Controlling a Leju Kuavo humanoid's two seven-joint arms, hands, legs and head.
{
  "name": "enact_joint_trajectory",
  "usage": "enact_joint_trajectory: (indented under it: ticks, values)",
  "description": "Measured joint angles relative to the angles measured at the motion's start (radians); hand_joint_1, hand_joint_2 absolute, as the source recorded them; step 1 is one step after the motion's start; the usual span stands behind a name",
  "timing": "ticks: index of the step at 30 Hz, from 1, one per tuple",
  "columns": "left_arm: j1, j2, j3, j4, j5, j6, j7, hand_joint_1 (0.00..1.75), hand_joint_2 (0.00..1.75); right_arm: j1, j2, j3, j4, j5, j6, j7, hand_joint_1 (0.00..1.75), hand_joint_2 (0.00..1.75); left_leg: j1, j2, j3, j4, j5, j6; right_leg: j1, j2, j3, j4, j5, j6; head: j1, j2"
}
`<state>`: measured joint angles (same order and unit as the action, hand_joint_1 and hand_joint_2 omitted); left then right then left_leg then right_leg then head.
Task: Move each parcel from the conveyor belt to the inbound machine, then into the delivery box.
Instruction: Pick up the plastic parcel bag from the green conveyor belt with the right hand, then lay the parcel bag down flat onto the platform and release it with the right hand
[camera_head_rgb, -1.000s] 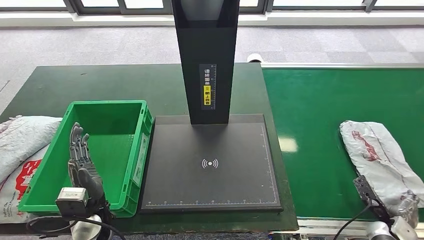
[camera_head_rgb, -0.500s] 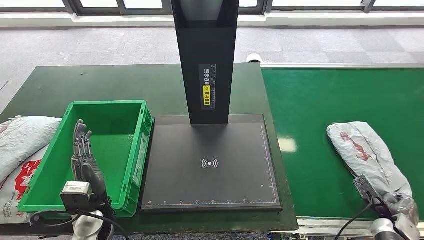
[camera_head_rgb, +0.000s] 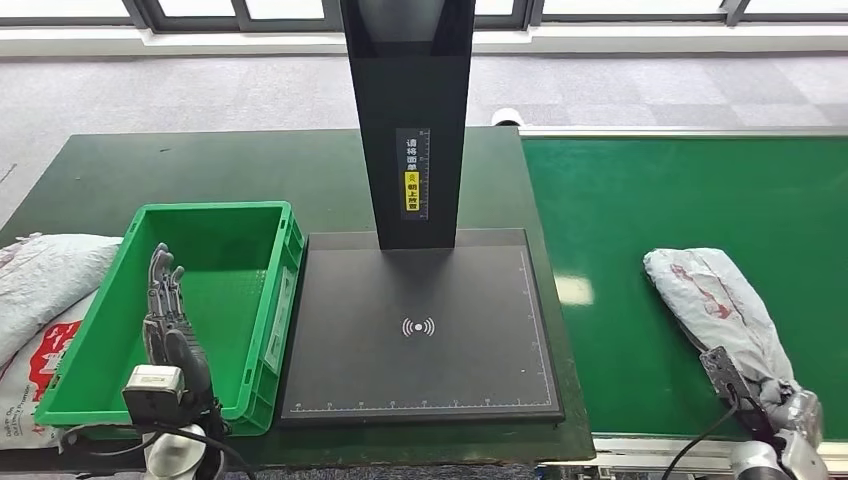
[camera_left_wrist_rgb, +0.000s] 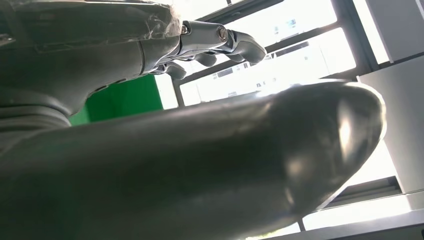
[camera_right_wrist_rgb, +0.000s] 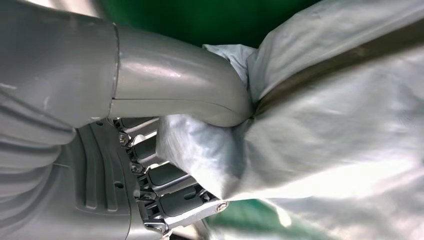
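Gripping a grey parcel (camera_head_rgb: 718, 312) on the green conveyor belt (camera_head_rgb: 640, 200): right hand (camera_head_rgb: 797, 412), thumb and fingers (camera_right_wrist_rgb: 172, 200) clamped on the bag's near end.
Raised over the green delivery box (camera_head_rgb: 262, 330) with fingers apart and nothing held: left hand (camera_head_rgb: 165, 320). Between box and belt, the black inbound machine (camera_head_rgb: 420, 330), bare.
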<state>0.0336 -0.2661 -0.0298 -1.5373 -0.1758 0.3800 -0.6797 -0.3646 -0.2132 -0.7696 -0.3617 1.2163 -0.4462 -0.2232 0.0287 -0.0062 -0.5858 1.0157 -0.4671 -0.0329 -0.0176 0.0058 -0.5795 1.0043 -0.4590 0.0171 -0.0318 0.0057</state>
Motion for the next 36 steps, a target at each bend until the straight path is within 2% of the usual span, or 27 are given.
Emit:
enact_joint_trajectory:
  ticks: [2, 4, 8, 12, 16, 18, 21, 24, 29, 33, 36]
  values:
    - [0.023, -0.004, 0.000, -0.025, -0.010, 0.011, 0.000, 0.00, 0.00, 0.004, 0.037, -0.005, -0.070, -0.136, -0.090, -0.177, 1.75, 1.75, 0.000, 0.001, 0.003, 0.000, 0.000, 0.000, 0.000, 0.001, -0.002, 0.000, 0.000, 0.000, 0.000, 0.000]
    - [0.040, -0.010, 0.000, -0.042, -0.019, 0.017, 0.000, 0.00, 0.00, 0.024, 0.091, 0.002, -0.196, -0.275, -0.107, -0.288, 1.75, 1.75, 0.000, -0.002, 0.007, 0.000, 0.002, 0.001, 0.001, -0.002, -0.002, 0.000, 0.000, 0.000, 0.000, 0.000]
    - [0.059, -0.018, 0.000, -0.062, -0.029, 0.024, -0.002, 0.00, 0.00, 0.119, 0.209, 0.074, -0.475, -0.442, -0.101, -0.359, 1.75, 1.75, 0.001, -0.007, 0.004, 0.000, 0.002, 0.001, 0.001, -0.006, -0.002, 0.000, -0.001, 0.000, 0.000, 0.000]
    - [0.067, -0.023, 0.000, -0.073, -0.031, 0.026, -0.002, 0.00, 0.00, 0.193, 0.292, 0.156, -0.684, -0.479, -0.101, -0.371, 1.75, 1.75, 0.001, -0.006, 0.004, 0.000, 0.002, 0.000, 0.001, -0.005, -0.003, 0.000, -0.001, 0.000, 0.000, 0.000]
    - [0.070, -0.025, 0.000, -0.079, -0.031, 0.026, -0.002, 0.00, 0.00, 0.227, 0.322, 0.199, -0.782, -0.493, -0.102, -0.370, 1.75, 1.75, 0.000, -0.006, 0.004, 0.000, 0.002, 0.001, 0.000, -0.006, -0.002, 0.000, -0.001, 0.001, 0.000, 0.000]
    - [0.073, -0.026, 0.000, -0.081, -0.031, 0.025, -0.002, 0.00, 0.00, 0.260, 0.341, 0.231, -0.841, -0.513, -0.107, -0.398, 1.75, 1.75, 0.000, -0.006, 0.004, 0.000, 0.002, 0.001, 0.000, -0.006, -0.002, 0.000, -0.001, 0.001, 0.000, 0.000]
    - [0.080, -0.029, 0.000, -0.086, -0.030, 0.012, -0.003, 0.00, 0.00, 0.348, 0.395, 0.353, -0.992, -0.518, -0.103, -0.435, 1.75, 1.75, 0.001, -0.005, 0.004, 0.000, 0.002, 0.000, 0.001, -0.005, -0.002, 0.000, -0.001, 0.001, 0.000, 0.000]
    - [0.081, -0.036, 0.000, -0.086, -0.031, -0.001, -0.003, 0.00, 0.00, 0.412, 0.436, 0.513, -1.086, -0.505, -0.054, -0.388, 1.75, 1.75, 0.002, -0.003, 0.005, -0.001, 0.002, -0.001, 0.002, -0.002, -0.003, 0.000, -0.001, 0.000, 0.000, 0.000]
    - [0.079, -0.044, 0.000, -0.085, -0.033, -0.013, -0.002, 0.00, 0.00, 0.435, 0.459, 0.720, -1.098, -0.502, 0.026, -0.332, 1.75, 1.75, 0.003, -0.003, 0.005, -0.001, 0.002, -0.002, 0.003, -0.002, -0.003, 0.000, -0.001, -0.001, 0.000, 0.000]
    - [0.079, -0.045, 0.000, -0.083, -0.033, -0.013, -0.001, 0.00, 0.00, 0.436, 0.464, 0.786, -1.088, -0.510, 0.031, -0.331, 1.75, 1.75, 0.003, -0.003, 0.005, 0.000, 0.002, -0.002, 0.003, -0.002, -0.003, 0.000, -0.001, -0.001, 0.000, 0.000]
    - [0.077, -0.045, 0.000, -0.082, -0.033, -0.016, -0.001, 0.00, 0.00, 0.438, 0.464, 0.807, -1.085, -0.554, 0.083, -0.339, 1.75, 1.75, 0.003, -0.003, 0.005, 0.000, 0.002, -0.002, 0.002, -0.002, -0.003, 0.000, -0.001, -0.001, 0.000, 0.000]
